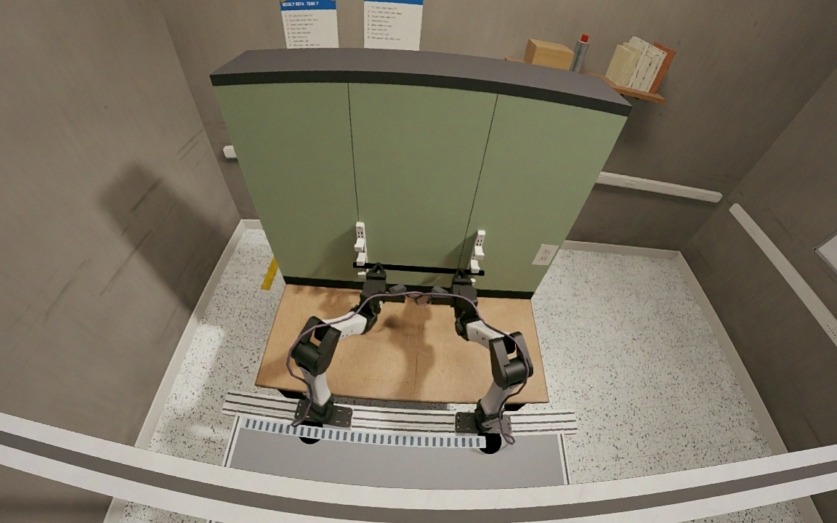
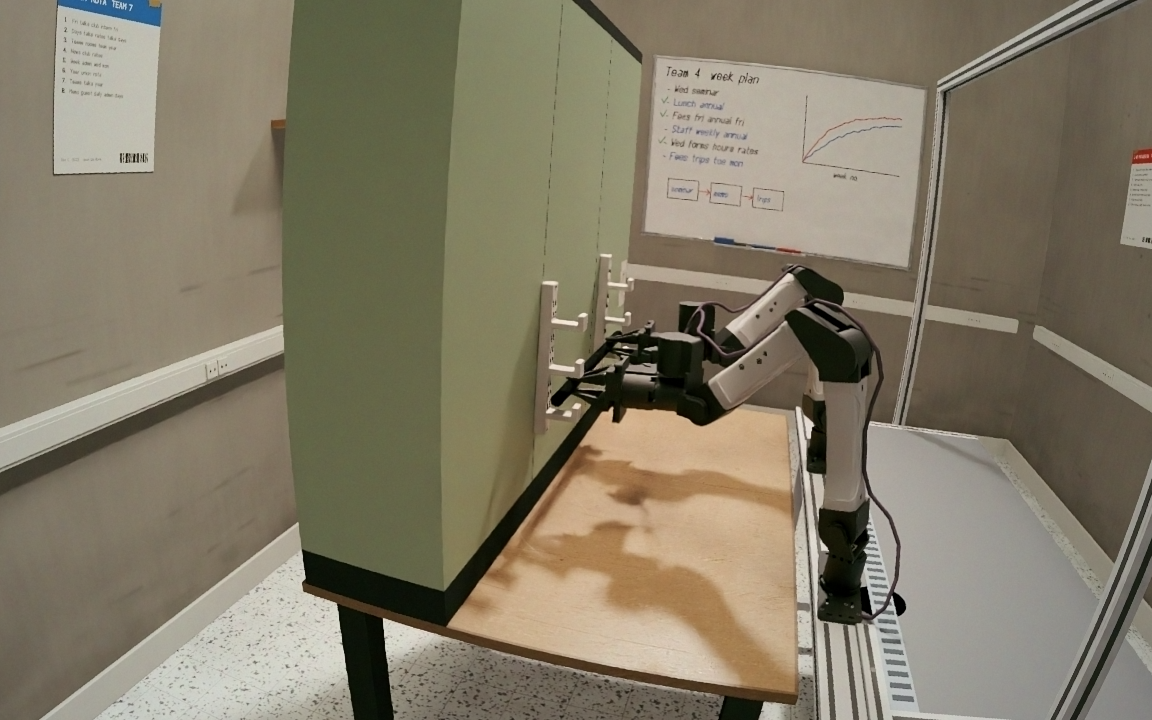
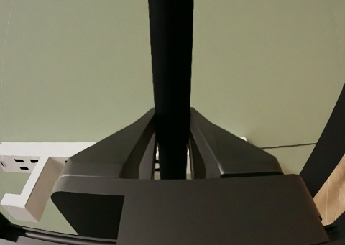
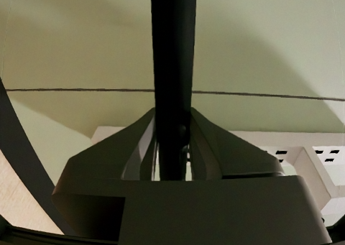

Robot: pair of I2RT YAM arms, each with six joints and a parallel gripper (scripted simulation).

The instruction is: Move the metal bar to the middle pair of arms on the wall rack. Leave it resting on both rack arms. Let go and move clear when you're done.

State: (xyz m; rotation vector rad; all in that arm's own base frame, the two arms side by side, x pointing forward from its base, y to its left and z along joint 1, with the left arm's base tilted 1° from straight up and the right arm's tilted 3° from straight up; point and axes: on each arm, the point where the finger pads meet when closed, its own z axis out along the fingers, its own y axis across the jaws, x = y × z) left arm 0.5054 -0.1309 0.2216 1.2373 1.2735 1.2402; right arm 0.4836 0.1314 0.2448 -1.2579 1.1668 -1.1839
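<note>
The black metal bar [image 1: 418, 267] [image 2: 561, 394] [image 3: 170, 58] [image 4: 174, 58] is held roughly level in front of the white wall rack [image 1: 360, 230] [image 2: 548, 313] [image 3: 75, 148]. In the exterior view its near end is a little above the bottom rack arm [image 2: 570, 412] and below the middle rack arm [image 2: 567, 368]. My left gripper [image 1: 377, 266] [image 3: 172, 116] is shut on the bar near its left end. My right gripper [image 1: 461, 272] [image 4: 172, 116] is shut on it near its right end. Whether the bar touches any rack arm cannot be told.
The green panel [image 1: 418, 162] [image 2: 374, 268] stands close behind the bar. Upper rack arms [image 1: 479, 251] [image 2: 569, 322] stick out above it. The wooden table [image 1: 344, 377] [image 2: 598, 644] lies below both arms. A cable loops between the two wrists.
</note>
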